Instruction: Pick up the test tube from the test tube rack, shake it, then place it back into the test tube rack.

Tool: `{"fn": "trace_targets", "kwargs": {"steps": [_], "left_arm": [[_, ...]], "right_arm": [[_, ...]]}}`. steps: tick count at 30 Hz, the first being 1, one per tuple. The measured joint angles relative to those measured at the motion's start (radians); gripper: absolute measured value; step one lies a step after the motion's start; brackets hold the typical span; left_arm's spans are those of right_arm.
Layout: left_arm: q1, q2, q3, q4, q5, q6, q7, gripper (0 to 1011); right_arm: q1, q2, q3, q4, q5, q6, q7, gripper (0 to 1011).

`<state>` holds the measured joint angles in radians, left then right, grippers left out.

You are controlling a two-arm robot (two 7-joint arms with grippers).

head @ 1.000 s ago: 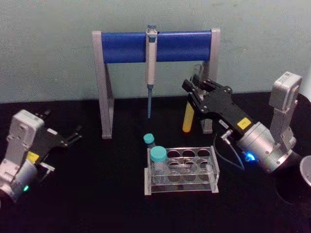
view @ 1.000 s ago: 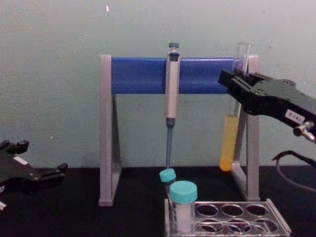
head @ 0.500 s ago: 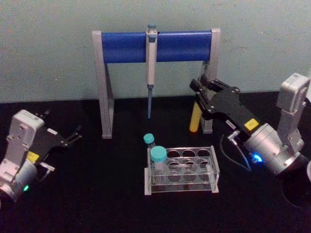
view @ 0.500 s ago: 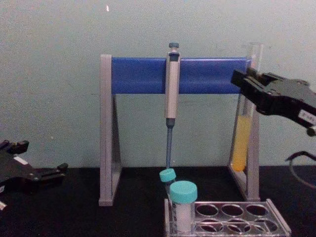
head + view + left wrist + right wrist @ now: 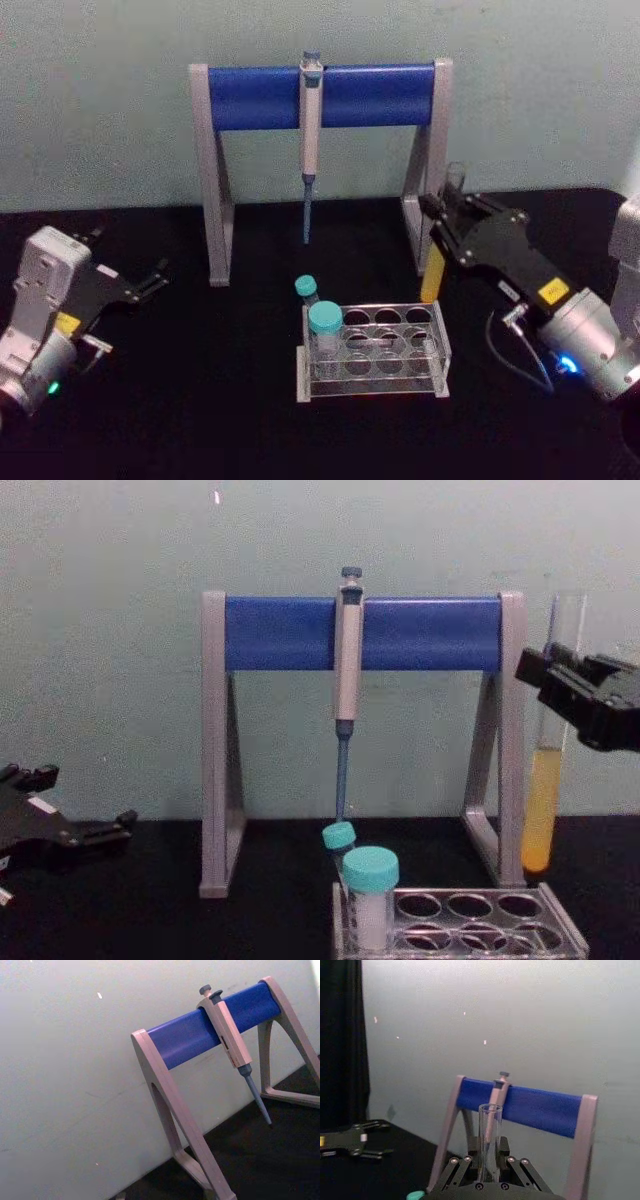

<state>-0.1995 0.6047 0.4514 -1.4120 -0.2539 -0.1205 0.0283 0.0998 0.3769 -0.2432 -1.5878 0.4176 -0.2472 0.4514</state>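
Your work surface: black tabletop, running back to pale green wall. You have two things standing directly on it. At rear, grey stand with blue crossbar, both feet planted close to wall. Nearer robot, clear test tube rack, sitting flat before stand's right half, apart from its legs, long side toward robot.

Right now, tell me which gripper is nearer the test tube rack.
Right. The right gripper hovers just behind the test tube rack's right end; the left gripper rests far left.
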Motion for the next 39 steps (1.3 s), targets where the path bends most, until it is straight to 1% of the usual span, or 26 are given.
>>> {"fn": "trace_targets", "kwargs": {"steps": [2, 4, 6, 7, 11, 14, 16, 17, 19, 20, 21, 24, 28, 34, 39], "left_arm": [[0.0, 0.0, 0.0, 0.0, 0.0, 0.0, 0.0, 1001], [0.0, 0.0, 0.0, 0.0, 0.0, 0.0, 0.0, 1001], [0.0, 0.0, 0.0, 0.0, 0.0, 0.0, 0.0, 1001], [0.0, 0.0, 0.0, 0.0, 0.0, 0.0, 0.0, 1001], [0.0, 0.0, 0.0, 0.0, 0.0, 0.0, 0.0, 1001], [0.0, 0.0, 0.0, 0.0, 0.0, 0.0, 0.0, 1001], [0.0, 0.0, 0.0, 0.0, 0.0, 0.0, 0.0, 1001], [0.0, 0.0, 0.0, 0.0, 0.0, 0.0, 0.0, 1001], [0.0, 0.0, 0.0, 0.0, 0.0, 0.0, 0.0, 1001], [0.0, 0.0, 0.0, 0.0, 0.0, 0.0, 0.0, 1002], [0.0, 0.0, 0.0, 0.0, 0.0, 0.0, 0.0, 1001], [0.0, 0.0, 0.0, 0.0, 0.0, 0.0, 0.0, 1001], [0.0, 0.0, 0.0, 0.0, 0.0, 0.0, 0.0, 1001], [0.0, 0.0, 0.0, 0.0, 0.0, 0.0, 0.0, 1001], [0.0, 0.0, 0.0, 0.0, 0.0, 0.0, 0.0, 1001]], "right_arm": [[-0.009, 0.003, -0.002, -0.009, 0.004, 0.004, 0.007, 232], [-0.016, 0.006, -0.012, -0.019, 0.01, 0.011, 0.021, 232], [-0.011, 0.007, -0.031, -0.02, 0.019, 0.018, 0.042, 232], [-0.011, 0.007, -0.031, -0.02, 0.019, 0.018, 0.042, 232], [0.021, -0.002, -0.064, 0.006, 0.03, 0.023, 0.071, 232], [0.044, -0.011, -0.079, 0.027, 0.034, 0.023, 0.082, 232], [0.079, -0.024, -0.097, 0.059, 0.037, 0.019, 0.094, 232], [0.079, -0.024, -0.097, 0.059, 0.037, 0.019, 0.094, 232], [0.111, -0.034, -0.108, 0.092, 0.038, 0.013, 0.101, 232], [0.111, -0.034, -0.108, 0.092, 0.038, 0.013, 0.101, 232], [0.128, -0.04, -0.113, 0.111, 0.038, 0.009, 0.102, 232], [0.158, -0.049, -0.117, 0.142, 0.036, 0.001, 0.101, 232], [0.182, -0.055, -0.115, 0.17, 0.029, -0.005, 0.089, 232], [0.189, -0.056, -0.101, 0.184, 0.02, -0.011, 0.068, 232], [0.186, -0.055, -0.094, 0.183, 0.019, -0.015, 0.064, 232]]}}
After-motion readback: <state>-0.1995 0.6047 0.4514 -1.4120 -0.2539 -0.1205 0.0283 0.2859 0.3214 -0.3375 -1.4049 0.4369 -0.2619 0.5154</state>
